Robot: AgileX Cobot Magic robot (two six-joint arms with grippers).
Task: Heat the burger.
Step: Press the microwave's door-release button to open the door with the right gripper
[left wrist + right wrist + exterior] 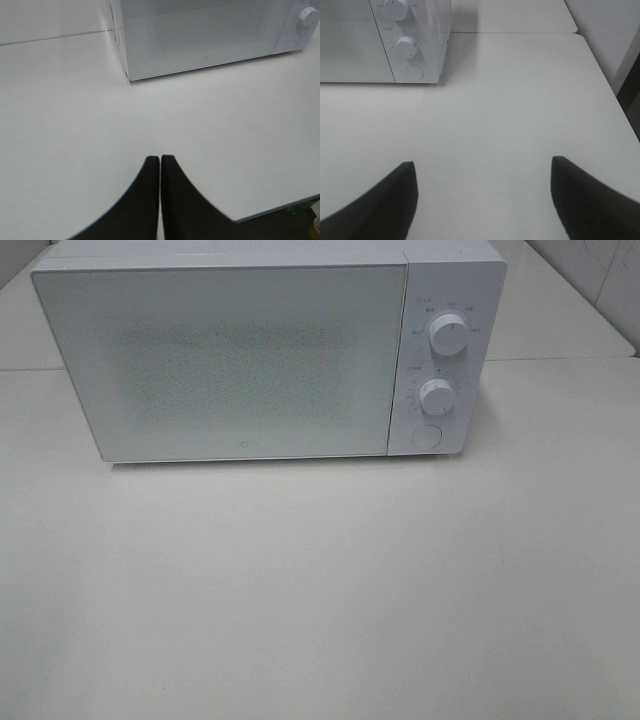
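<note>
well, markings round microwave dials too small to read.

A broad white tabletop fills most of the scene, matte and smooth. A thin seam separates it from a second white tabletop butted against its far edge, whose corner is rounded. Beyond that, at the far right, stands a pale tiled wall with faint grout lines. Past the near tabletop's edge, a strip of dark floor shows, with small blurred objects on it. The light is soft and even, casting only faint shadows.
</note>
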